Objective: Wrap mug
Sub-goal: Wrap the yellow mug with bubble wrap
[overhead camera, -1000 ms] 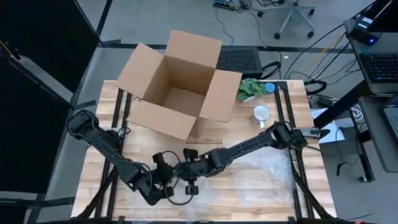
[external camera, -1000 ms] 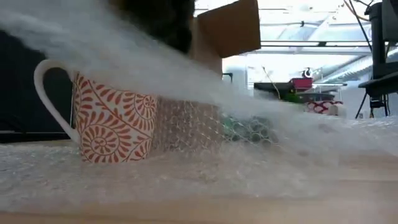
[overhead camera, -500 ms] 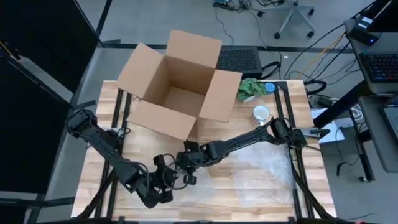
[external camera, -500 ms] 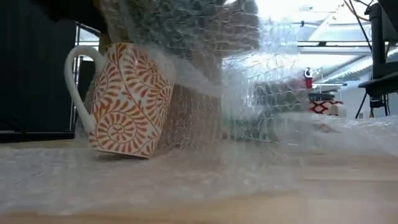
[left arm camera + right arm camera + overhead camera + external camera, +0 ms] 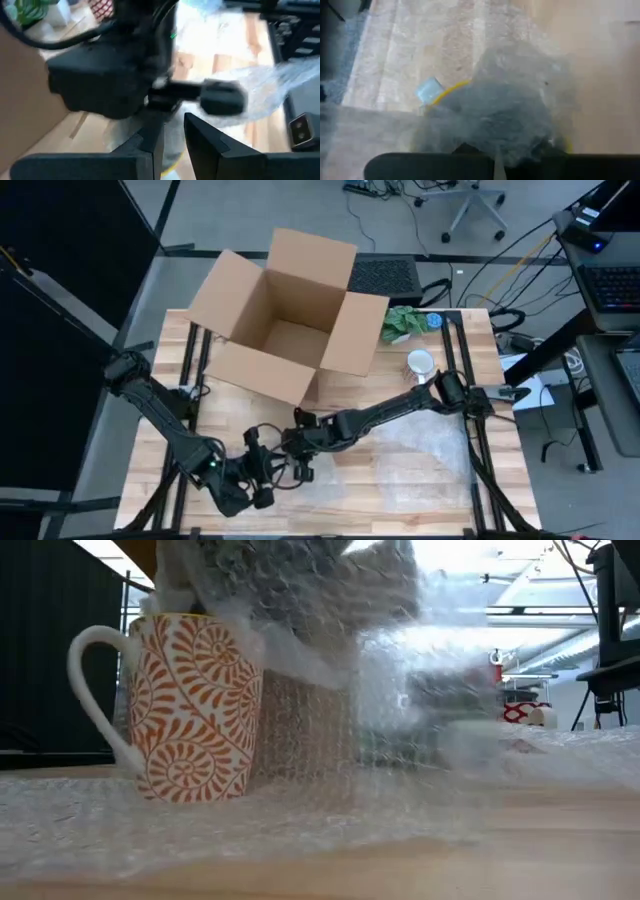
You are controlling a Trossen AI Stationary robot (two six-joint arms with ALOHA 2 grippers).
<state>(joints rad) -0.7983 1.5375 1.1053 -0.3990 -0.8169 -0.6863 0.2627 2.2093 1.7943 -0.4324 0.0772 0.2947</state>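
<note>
The mug [image 5: 190, 710] stands upright under the right gripper [image 5: 300, 442].

The mug [image 5: 190, 710] is white with an orange swirling leaf pattern and a white loop handle. It stands upright on the bubble wrap [image 5: 300, 825]. The bubble wrap is a clear sheet spread flat on the wooden table, with one part lifted and draped over the mug's top.

Two mugs here: one orange-patterned mug [image 5: 190, 710], one red-and-white patterned mug [image 5: 421, 364]. One open cardboard box [image 5: 285, 315], one bubble wrap sheet [image 5: 400, 780], two dark arms.
</note>
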